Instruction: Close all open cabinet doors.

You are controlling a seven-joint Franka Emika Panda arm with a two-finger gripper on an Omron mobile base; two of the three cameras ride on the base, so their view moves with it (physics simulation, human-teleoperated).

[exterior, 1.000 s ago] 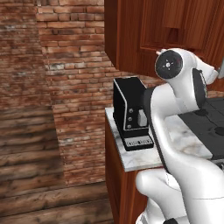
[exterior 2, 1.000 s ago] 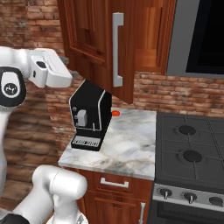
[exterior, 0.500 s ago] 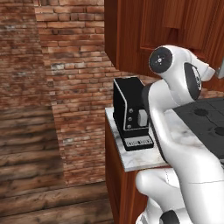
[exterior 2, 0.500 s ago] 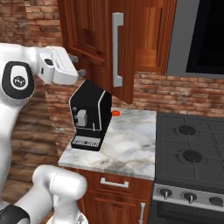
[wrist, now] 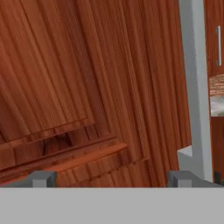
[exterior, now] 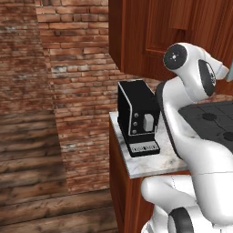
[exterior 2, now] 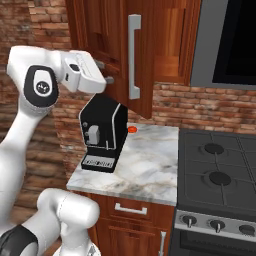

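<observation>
My pincer (exterior 2: 107,73) is raised beside the open cabinet door (exterior 2: 117,50), its fingertips (exterior 2: 109,79) right at the door's outer face, to the left of the long silver bar handle (exterior 2: 133,56). The fingers stand spread apart with nothing between them. Through my hand's camera the door's wood (wrist: 87,78) fills the space ahead, very close, with the recessed panel's edge low down and the handle (wrist: 194,83) running upright near the right. The door hangs swung out over the marble counter (exterior 2: 145,165), above the black coffee machine (exterior 2: 102,132). Whether my fingertips actually touch the wood, I cannot tell.
</observation>
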